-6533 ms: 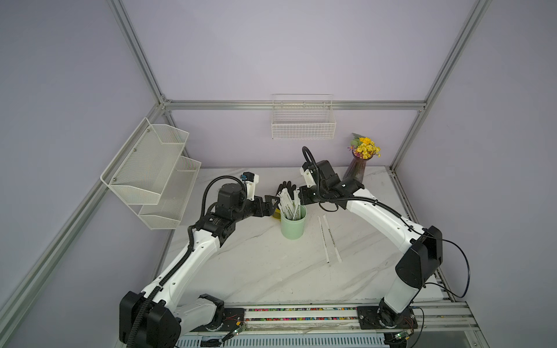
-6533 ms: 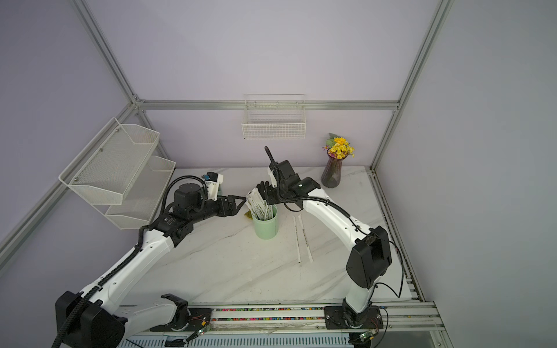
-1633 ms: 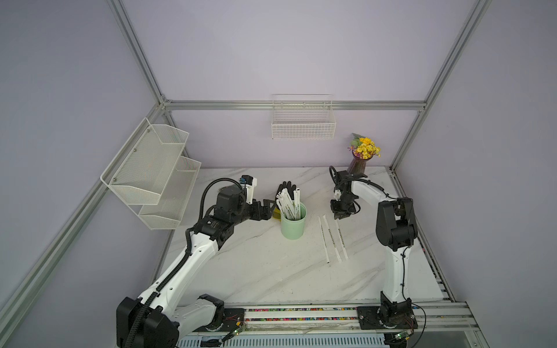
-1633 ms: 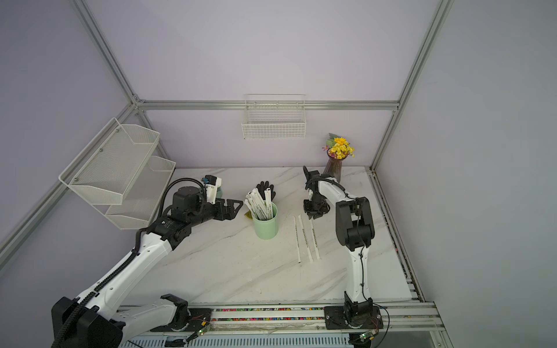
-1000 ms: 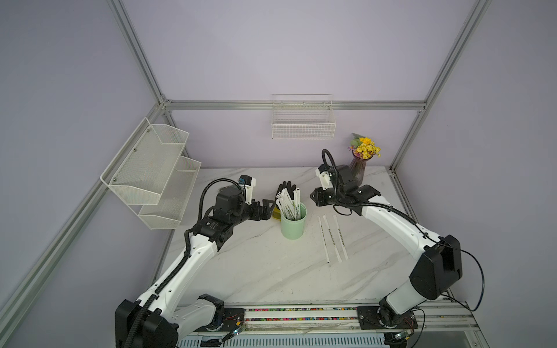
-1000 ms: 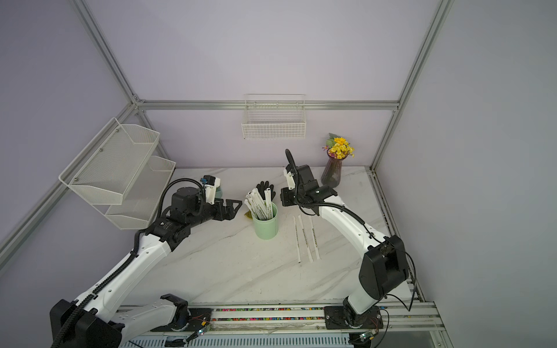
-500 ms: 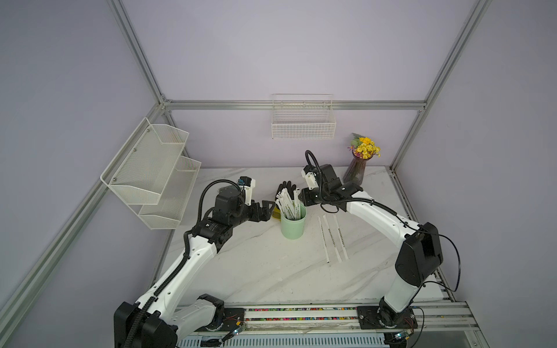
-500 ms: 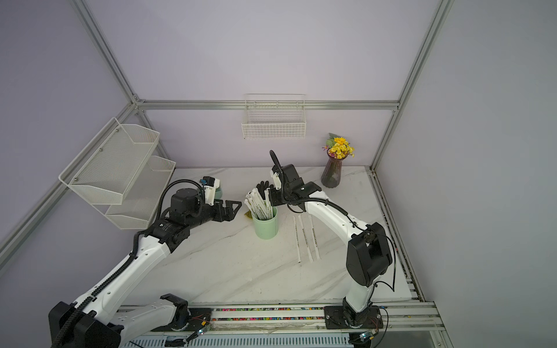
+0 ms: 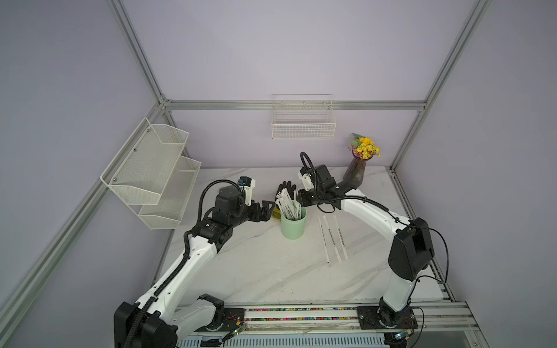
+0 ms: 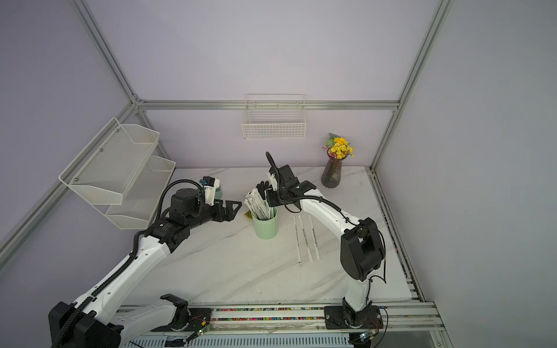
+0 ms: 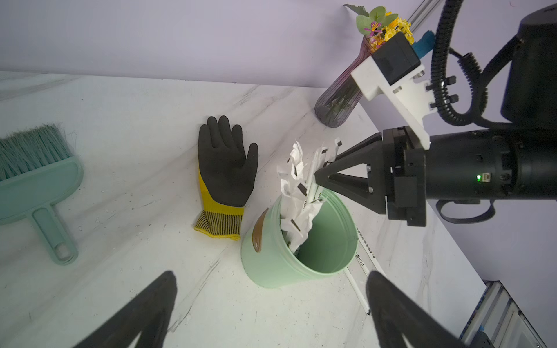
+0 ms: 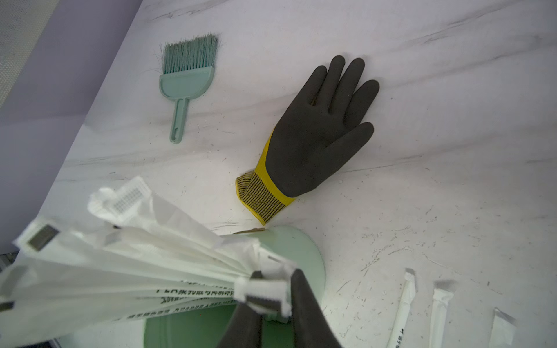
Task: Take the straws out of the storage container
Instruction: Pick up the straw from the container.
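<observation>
Right gripper (image 12: 276, 277) back at pale mint-green cylindrical cup (image 9: 293, 227), clenched on 1 white paper-wrapped straw (image 12: 262, 293), best lifted straight up; left gripper (image 10: 236, 211) gaping.

marble table (image 9: 271, 271), cup (image 9: 293, 226), glove (image 11: 226, 162), brush (image 11: 36, 168) (three straws (image 9: 330, 238))

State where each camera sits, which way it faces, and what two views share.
Top views: high over the robot's base, facing down toward the back wall; both arms show.
Left wrist: on the left arm, facing the cup; open left tool and right tool show.
Right wrist: on the right arm, above the straws; right tool pinches one.
Shared: both wrist views show glove and brush.
</observation>
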